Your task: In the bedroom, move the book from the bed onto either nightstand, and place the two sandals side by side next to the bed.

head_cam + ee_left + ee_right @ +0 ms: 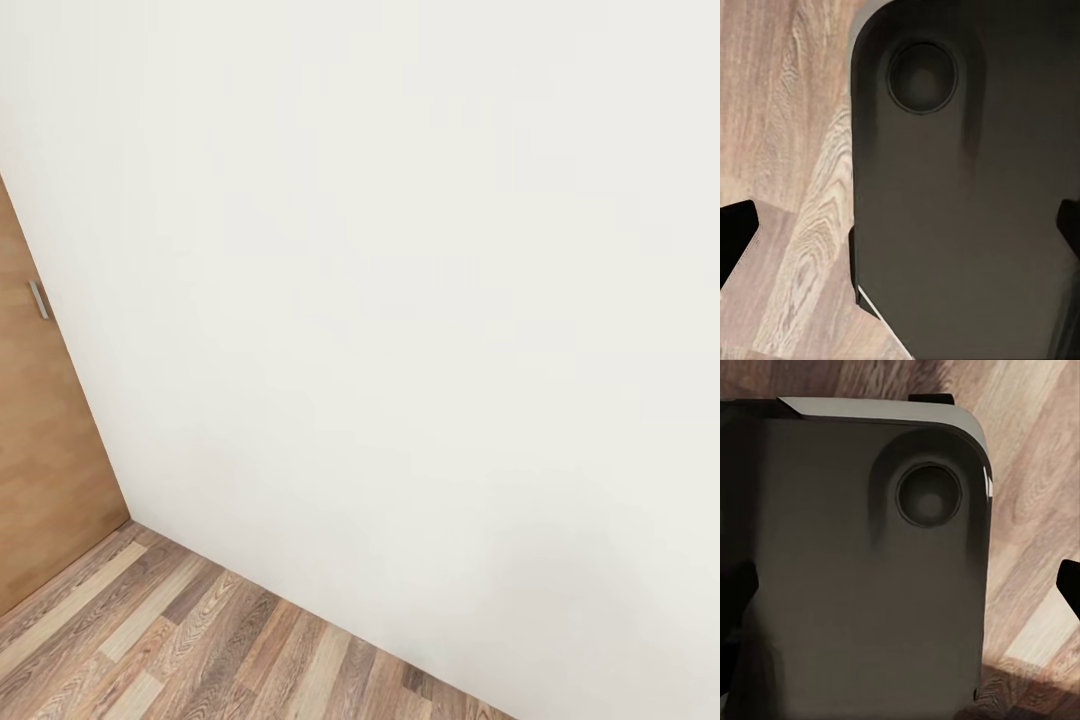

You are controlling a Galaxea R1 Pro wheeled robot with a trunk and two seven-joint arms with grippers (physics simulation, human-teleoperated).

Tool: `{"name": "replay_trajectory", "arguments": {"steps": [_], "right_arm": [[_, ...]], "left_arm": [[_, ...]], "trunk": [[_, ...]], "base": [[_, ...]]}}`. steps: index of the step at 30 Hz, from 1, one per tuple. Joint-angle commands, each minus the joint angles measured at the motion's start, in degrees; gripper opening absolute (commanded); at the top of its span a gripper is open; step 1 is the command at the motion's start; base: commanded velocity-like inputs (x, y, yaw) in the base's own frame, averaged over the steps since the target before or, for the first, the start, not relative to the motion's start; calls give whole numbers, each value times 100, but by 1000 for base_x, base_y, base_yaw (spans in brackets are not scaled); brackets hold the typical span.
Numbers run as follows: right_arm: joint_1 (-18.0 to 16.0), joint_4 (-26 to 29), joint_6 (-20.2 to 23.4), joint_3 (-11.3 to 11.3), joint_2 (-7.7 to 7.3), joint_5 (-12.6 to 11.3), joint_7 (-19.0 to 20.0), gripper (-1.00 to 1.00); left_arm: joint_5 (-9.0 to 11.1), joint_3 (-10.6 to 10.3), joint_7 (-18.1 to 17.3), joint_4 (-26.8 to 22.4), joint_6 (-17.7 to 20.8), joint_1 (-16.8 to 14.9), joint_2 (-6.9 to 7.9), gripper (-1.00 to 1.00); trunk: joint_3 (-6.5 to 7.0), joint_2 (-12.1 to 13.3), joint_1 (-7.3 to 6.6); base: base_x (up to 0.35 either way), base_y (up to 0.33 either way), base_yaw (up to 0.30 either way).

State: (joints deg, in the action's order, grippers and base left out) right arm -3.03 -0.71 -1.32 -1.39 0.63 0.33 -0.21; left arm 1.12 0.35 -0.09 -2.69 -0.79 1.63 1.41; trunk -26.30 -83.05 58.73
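Your head camera faces a plain white wall (400, 280) that meets a brown wood-plank floor (190, 650) along a slanted line; at the left edge stands a tan wooden door panel (40, 480) with a small metal handle (38, 299). No writing, label or brand mark can be read on any surface in these views. Left pincer (900, 225): you see one dark fingertip (736, 232) at one edge and another at the opposite edge, well apart, with nothing between them, so the jaws stand spread and empty. Beyond this pincer lies a dark rounded base panel (960, 210) of the robot with a round recess (921, 76), and plank floor beside it. Right pincer (900, 600): a dark fingertip (1069, 585) shows at one edge and its partner at the other, likewise spread wide and gripping nothing. Past it sits the same sort of dark rounded panel (855, 585) with a circular recess (928, 495) and a pale grey rim, with plank floor alongside. Where the book, the sandals, the bed and the nightstand lie cannot be told from these views.
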Motion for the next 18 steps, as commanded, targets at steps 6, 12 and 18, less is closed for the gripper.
{"name": "replay_trajectory", "arguments": {"steps": [6, 12, 18], "right_arm": [[-5, -8, -12, -18, -1, 3, -10, 100], [-4, -8, -3, -24, -5, 1, -13, 100], [-4, 14, 1, -33, -98, -9, -14, 100]], "left_arm": [[31, 7, 6, -204, -2, 4, 32, 100], [36, 15, 8, -353, -1, 4, 41, 100], [39, 23, 9, -387, 0, 4, 41, 100]], "trunk": [[-5, -3, 0], [-5, -3, 0], [-5, -3, 0]], "base": [[0, 0, 0], [0, 0, 0], [0, 0, 0]]}}
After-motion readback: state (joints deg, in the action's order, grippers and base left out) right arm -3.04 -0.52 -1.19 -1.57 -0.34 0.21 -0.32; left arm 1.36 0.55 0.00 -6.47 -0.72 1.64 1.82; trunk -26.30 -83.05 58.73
